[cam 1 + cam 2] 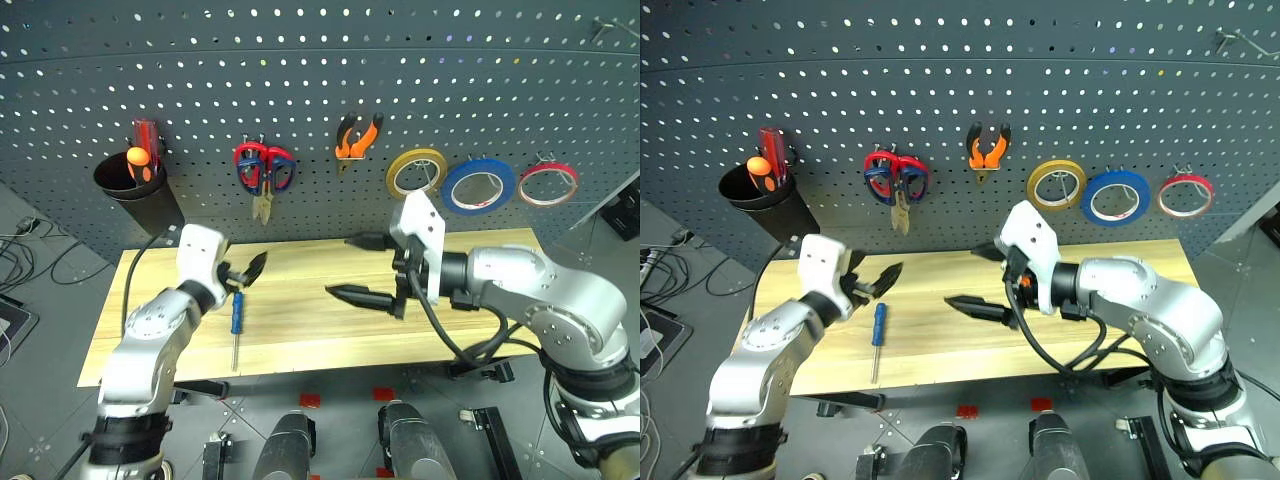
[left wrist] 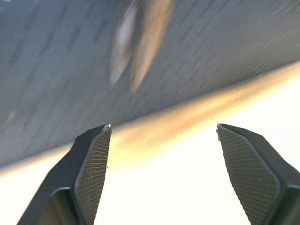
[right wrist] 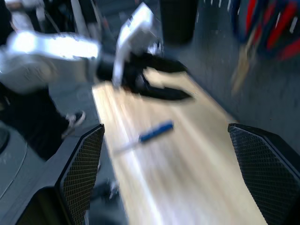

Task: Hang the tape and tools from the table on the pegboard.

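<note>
Both of our grippers hang low over the table (image 1: 480, 255), nearest to us. Our left gripper (image 1: 245, 272) sits at about nine o'clock of the scene, its two black fingers spread apart with nothing between them, just above and beside the blue-handled screwdriver (image 1: 237, 318), which lies flat on the light wooden planks with its shaft pointing toward the near edge. Our right gripper (image 1: 360, 268) is near the centre, pointing toward our left, jaws standing wide and empty; from its wrist we see the screwdriver on the planks and the left gripper beyond it. Behind the table rises the pegboard (image 1: 320, 70). On it, from nine o'clock round to three o'clock, we see a black cup (image 1: 135, 190) holding a red screwdriver (image 1: 145, 140) and an orange screwdriver (image 1: 137, 162), then two pairs of scissors hung together, the red-handled scissors (image 1: 247, 160) and the dark-blue-handled scissors (image 1: 281, 168), then the orange-and-black pliers (image 1: 358, 138) at roughly twelve o'clock, then the yellow tape roll (image 1: 416, 172), the blue tape roll (image 1: 478, 186), and the thin red tape ring (image 1: 548, 184), each on its own hook.
</note>
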### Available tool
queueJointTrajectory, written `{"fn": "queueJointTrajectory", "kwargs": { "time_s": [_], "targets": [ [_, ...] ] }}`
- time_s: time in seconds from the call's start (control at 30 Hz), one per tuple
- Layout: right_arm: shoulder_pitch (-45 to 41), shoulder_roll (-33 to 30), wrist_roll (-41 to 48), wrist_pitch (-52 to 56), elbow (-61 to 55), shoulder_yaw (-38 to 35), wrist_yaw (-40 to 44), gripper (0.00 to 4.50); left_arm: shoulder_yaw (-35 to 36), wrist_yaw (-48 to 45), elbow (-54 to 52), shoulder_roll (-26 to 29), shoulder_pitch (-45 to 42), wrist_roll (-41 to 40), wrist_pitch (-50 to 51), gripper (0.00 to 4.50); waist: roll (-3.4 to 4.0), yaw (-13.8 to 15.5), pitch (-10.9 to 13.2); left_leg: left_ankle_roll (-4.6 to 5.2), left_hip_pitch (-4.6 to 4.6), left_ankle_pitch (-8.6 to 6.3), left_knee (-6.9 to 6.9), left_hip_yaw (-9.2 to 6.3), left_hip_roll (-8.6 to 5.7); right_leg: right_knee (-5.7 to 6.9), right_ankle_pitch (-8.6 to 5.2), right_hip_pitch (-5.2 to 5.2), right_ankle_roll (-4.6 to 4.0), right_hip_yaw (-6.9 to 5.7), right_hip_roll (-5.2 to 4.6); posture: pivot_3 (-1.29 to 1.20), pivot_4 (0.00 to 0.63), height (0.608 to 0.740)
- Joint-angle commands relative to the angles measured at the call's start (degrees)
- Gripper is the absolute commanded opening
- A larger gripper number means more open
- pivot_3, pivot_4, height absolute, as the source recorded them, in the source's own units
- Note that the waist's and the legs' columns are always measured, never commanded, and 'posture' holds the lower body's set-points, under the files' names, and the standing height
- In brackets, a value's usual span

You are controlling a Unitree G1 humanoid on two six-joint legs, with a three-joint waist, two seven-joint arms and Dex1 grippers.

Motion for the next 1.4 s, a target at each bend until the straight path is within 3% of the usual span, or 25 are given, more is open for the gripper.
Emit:
{"fn": "queueJointTrajectory", "kwargs": {
  "time_s": [0.03, 0.23, 0.37, 0.67, 0.93, 1.07, 1.27, 1.4],
  "targets": [
    [1.1, 0.4, 0.3, -0.3, -3.9, 1.0, 0.1, 4.5, 4.1, 1.0, -2.4, 1.2, 3.9, -2.4, 8.3, 3.64, 0.0, -0.1, 0.0, 0.03, 0.02, -0.01, 0.0, -0.01, 0.0, 0.01, 0.0, 0.02, 0.0, 0.0, 0.0, -0.02, 0.212, 0.74],
    [0.7, 1.1, 2.1, 2.0, -4.4, 1.9, 0.4, 4.5, 4.9, 3.2, 2.1, 1.1, 4.2, -2.9, 20.1, 3.64, -0.03, 0.7, 0.0, 0.11, 0.05, -0.06, 0.02, -0.09, -0.05, 0.0, 0.0, 0.1, 0.0, -0.08, 0.0, 0.0, 0.236, 0.74],
    [-0.4, 1.0, 4.1, 3.8, -4.7, 3.1, 2.6, 4.5, 3.9, 4.8, 7.0, 0.7, 0.8, -1.7, 22.4, 3.64, -0.03, 1.1, 0.0, 0.11, 0.06, -0.06, 0.01, -0.11, -0.05, 0.01, 0.0, 0.1, 0.0, -0.09, 0.0, 0.0, 0.251, 0.74],
    [-3.0, 1.6, 4.2, 4.3, -4.1, 5.4, 4.6, 4.5, -1.6, 6.3, 21.4, -1.9, -10.5, 1.7, 19.4, 3.64, -0.09, 1.1, 0.1, 0.09, 0.05, -0.05, 0.01, -0.13, -0.05, -0.01, 0.0, 0.09, -0.01, -0.11, -0.01, -0.02, 0.272, 0.74],
    [-3.2, 1.4, 4.4, 4.8, -4.1, 4.8, 4.4, 4.5, -6.1, 5.7, 29.3, -3.8, -13.6, 4.2, 16.8, 3.64, -0.12, 1.0, 0.2, 0.09, 0.05, -0.05, -0.01, -0.13, -0.03, -0.02, 0.0, 0.07, -0.01, -0.09, -0.01, -0.04, 0.276, 0.74],
    [-3.0, 1.4, 6.1, 5.9, -4.0, 3.6, 4.5, 4.5, -6.7, 5.8, 30.7, -4.0, -13.3, 5.2, 15.1, 2.82, -0.11, 1.0, 0.2, 0.11, 0.07, -0.06, -0.01, -0.13, -0.04, -0.01, 0.0, 0.08, -0.01, -0.08, -0.04, -0.05, 0.274, 0.74],
    [-3.3, 1.0, 6.5, 6.0, -3.5, 3.1, 4.4, 4.5, -6.3, 5.4, 31.9, -4.1, -13.4, 5.6, 14.4, 0.85, -0.11, 1.0, 0.2, 0.11, 0.07, -0.06, -0.01, -0.13, -0.07, -0.02, 0.0, 0.09, -0.01, -0.09, -0.07, -0.05, 0.266, 0.74],
    [-3.7, 0.9, 5.4, 5.1, -3.2, 3.0, 4.3, 4.5, -4.2, 3.8, 28.0, -4.0, -12.0, 4.1, 11.3, 0.6, -0.1, 1.0, 0.2, 0.09, 0.07, -0.05, -0.01, -0.13, -0.07, -0.02, 0.0, 0.09, -0.01, -0.09, -0.07, -0.06, 0.246, 0.74]
  ]
}}
